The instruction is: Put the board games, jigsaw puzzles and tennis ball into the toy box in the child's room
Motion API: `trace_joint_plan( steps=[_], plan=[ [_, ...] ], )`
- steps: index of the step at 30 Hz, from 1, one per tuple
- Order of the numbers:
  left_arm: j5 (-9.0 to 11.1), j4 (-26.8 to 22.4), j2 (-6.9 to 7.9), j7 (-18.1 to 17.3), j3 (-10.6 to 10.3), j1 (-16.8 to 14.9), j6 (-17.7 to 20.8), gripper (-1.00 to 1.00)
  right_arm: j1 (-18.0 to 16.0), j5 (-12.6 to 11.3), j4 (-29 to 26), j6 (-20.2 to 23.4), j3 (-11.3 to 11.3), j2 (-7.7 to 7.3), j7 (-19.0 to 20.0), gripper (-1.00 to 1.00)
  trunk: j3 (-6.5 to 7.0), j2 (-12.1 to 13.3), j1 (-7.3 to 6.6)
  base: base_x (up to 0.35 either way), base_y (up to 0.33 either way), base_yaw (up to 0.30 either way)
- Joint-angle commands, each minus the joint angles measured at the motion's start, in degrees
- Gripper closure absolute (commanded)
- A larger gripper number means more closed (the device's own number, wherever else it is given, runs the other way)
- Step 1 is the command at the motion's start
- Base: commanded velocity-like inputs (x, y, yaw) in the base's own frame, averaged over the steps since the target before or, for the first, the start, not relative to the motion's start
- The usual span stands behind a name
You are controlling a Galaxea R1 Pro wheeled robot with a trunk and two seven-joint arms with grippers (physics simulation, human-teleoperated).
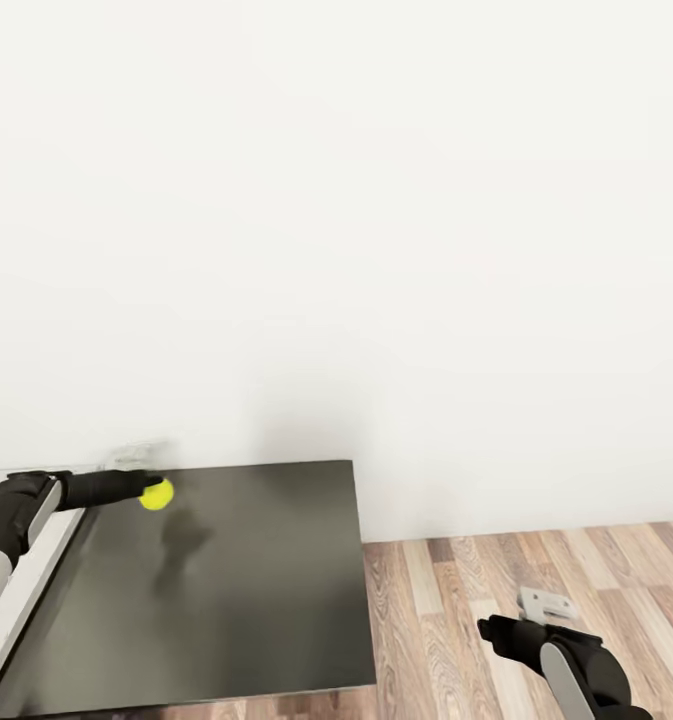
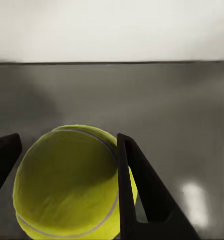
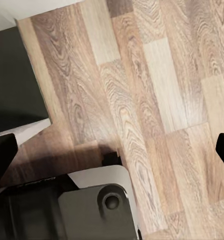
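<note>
Dark shelf top (image 1: 256,580): left hand (image 2: 67,165) pinches tennis ball (image 2: 67,185); right hand (image 3: 112,150) spread

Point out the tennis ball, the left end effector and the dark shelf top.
tennis ball (image 2: 67,182), left wrist view, its front face.
left end effector (image 1: 148,490), head view, between fingertips.
dark shelf top (image 1: 266,590), head view, bare middle.

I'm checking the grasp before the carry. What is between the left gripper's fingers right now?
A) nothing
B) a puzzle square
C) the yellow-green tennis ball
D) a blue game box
C: in the left wrist view the tennis ball sits between the two dark fingers of the left gripper, and the head view shows it at the gripper's tip above the dark shelf top.
</note>
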Motion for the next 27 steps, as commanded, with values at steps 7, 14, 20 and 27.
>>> trace_joint_plan(
  steps=[7, 14, 20, 27],
  plan=[
    [0.7, 0.0, 1.55, -10.8, 0.3, 0.7, 5.8, 1.0, -0.1, -0.6, -0.6, 0.2, 0.0, 0.37, 1.6, -1.0, 0.54, -0.1, 0.03, -0.016, 0.0, -0.007],
    [2.0, 0.1, 1.78, -28.9, 1.4, 4.6, 6.2, 1.0, -0.1, -0.7, -1.7, 0.3, 0.0, 0.47, 5.7, -1.0, 1.18, -0.1, 0.03, -0.001, 0.0, 0.0],
    [1.8, -0.3, 1.88, -37.5, 7.8, 6.0, 6.4, 1.0, -0.1, -0.6, -2.0, 0.1, -0.1, 0.47, 13.5, -1.0, 1.73, -0.1, 0.03, 0.0, 0.0, 0.0],
    [1.7, -0.4, 1.94, -39.2, 9.7, 6.5, 6.3, 1.0, -0.1, -0.6, -2.0, 0.0, -0.1, 0.47, 15.7, -1.0, 2.38, -0.1, 0.03, 0.0, 0.0, 0.0]
  ],
)
